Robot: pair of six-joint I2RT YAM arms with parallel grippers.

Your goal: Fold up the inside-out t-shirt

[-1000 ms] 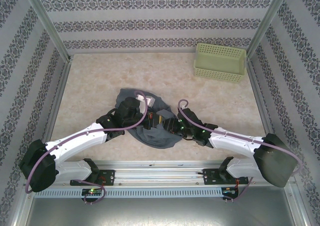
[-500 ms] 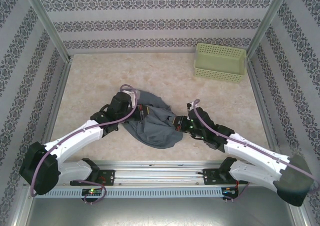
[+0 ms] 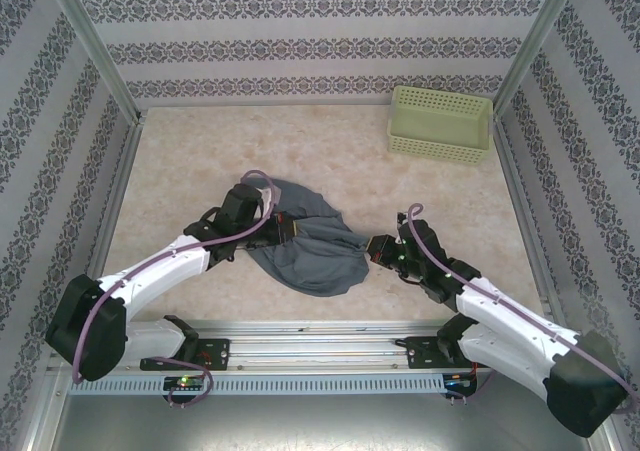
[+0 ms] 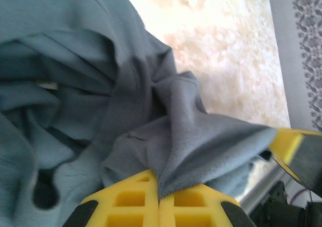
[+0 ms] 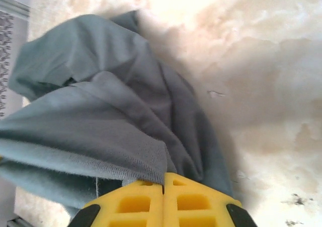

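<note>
crumpled t-shirt (image 3: 312,259), left hand (image 3: 285,229) pinching it, right hand (image 3: 371,250) pinching it

A robot lab booth: wallpapered panels (image 3: 300,46) on aluminium posts (image 3: 95,41) fence a marble-look table (image 3: 200,151)

The top camera looked down from above and behind the arms (image 3: 160,271), far enough to take in the whole table (image 3: 180,161). Each wrist camera sat very near its own yellow fingers (image 4: 151,184), facing the t-shirt (image 3: 310,256), which all three views shared.
</note>
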